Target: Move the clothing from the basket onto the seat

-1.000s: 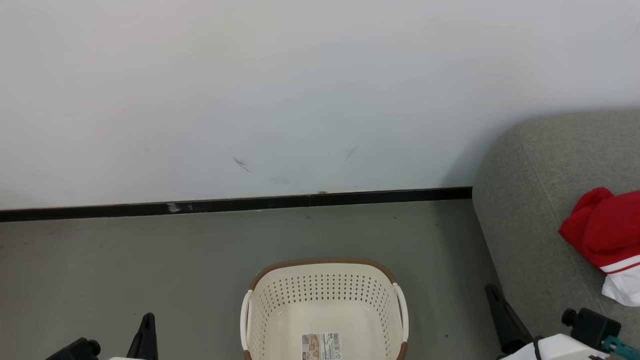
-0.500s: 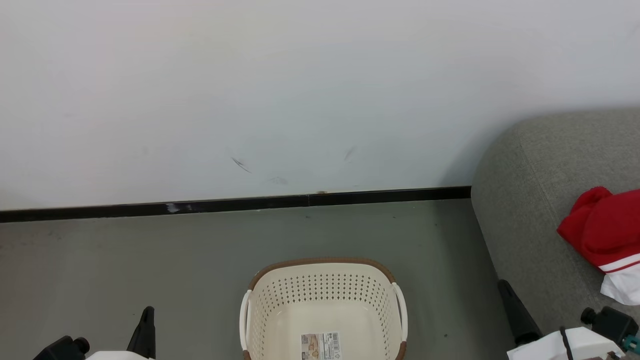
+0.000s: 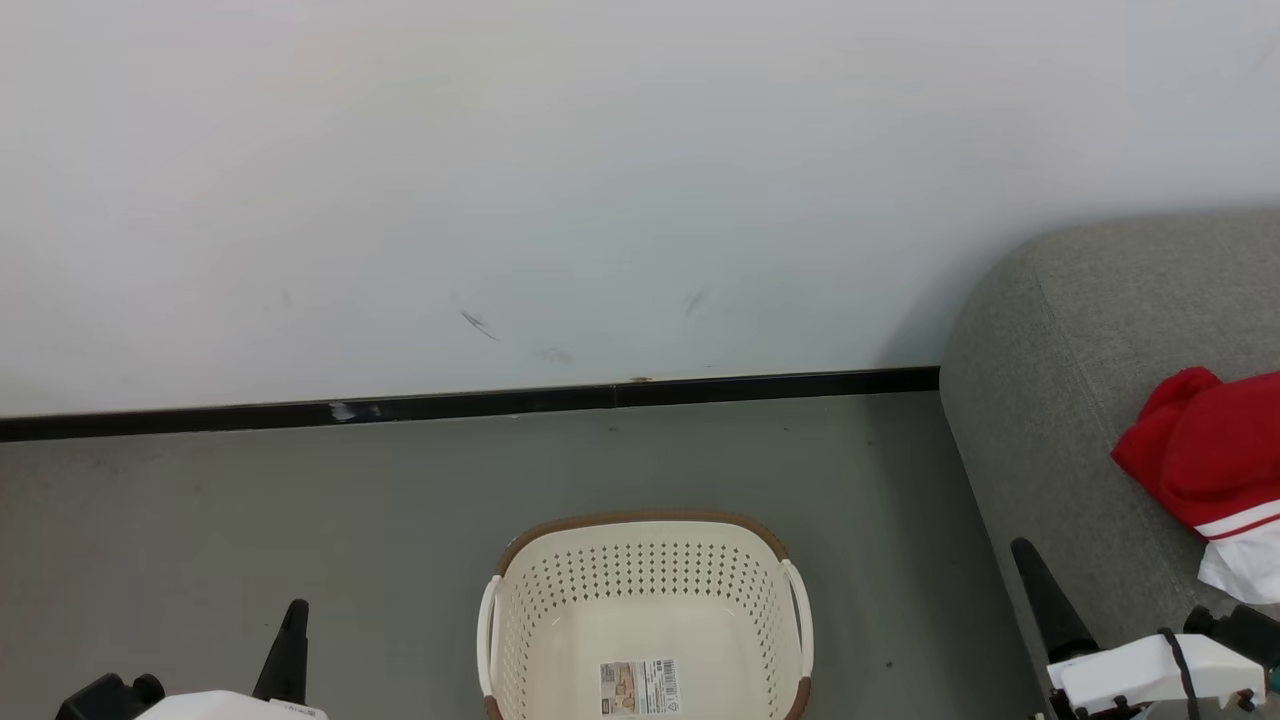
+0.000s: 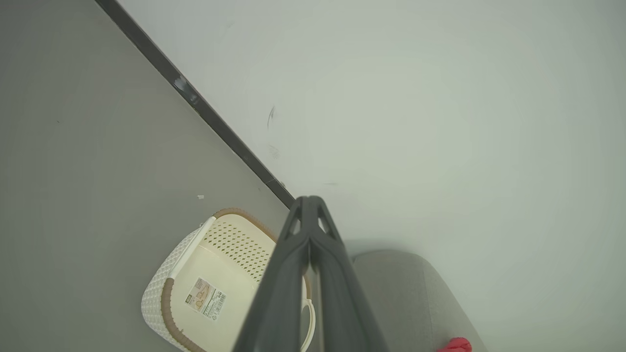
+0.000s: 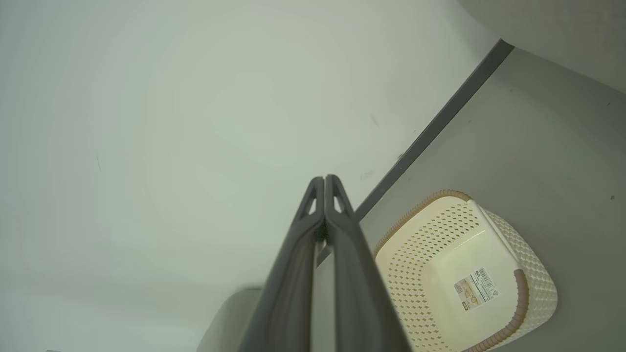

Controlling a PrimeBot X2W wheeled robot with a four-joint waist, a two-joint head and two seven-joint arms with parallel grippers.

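The basket [image 3: 640, 575] is sitting on the floor [image 3: 300, 520] at the lower middle of the head view. The frame's bottom edge is cutting off its near side, and its pale bottom is showing a label [image 3: 640, 687]. The clothing [image 3: 1205, 460] is lying on the seat [image 3: 1080, 400] at the right edge of that view, well apart from the basket. It is a red bundle with a white band, and white fabric is trailing below it toward the frame's edge. The seat is taking up the right side of the view, with its rounded end standing by the wall [image 3: 600, 180]. A black skirting [image 3: 500, 405] is running across the middle of the frame between wall and floor. The left gripper [image 3: 296, 615] is rising from the lower left, over the floor to the left of the basket and apart from it. In the left wrist view its two fingers are pressing together along their length, tips meeting, with the basket showing at the lower left of them and a scrap of red at the bottom right. The right gripper [image 3: 1024, 552] is rising from the lower right, leaning toward the upper left in front of the seat's side, short of the clothing. In the right wrist view its fingers are likewise lying closed against each other, and the basket is showing at the lower right.
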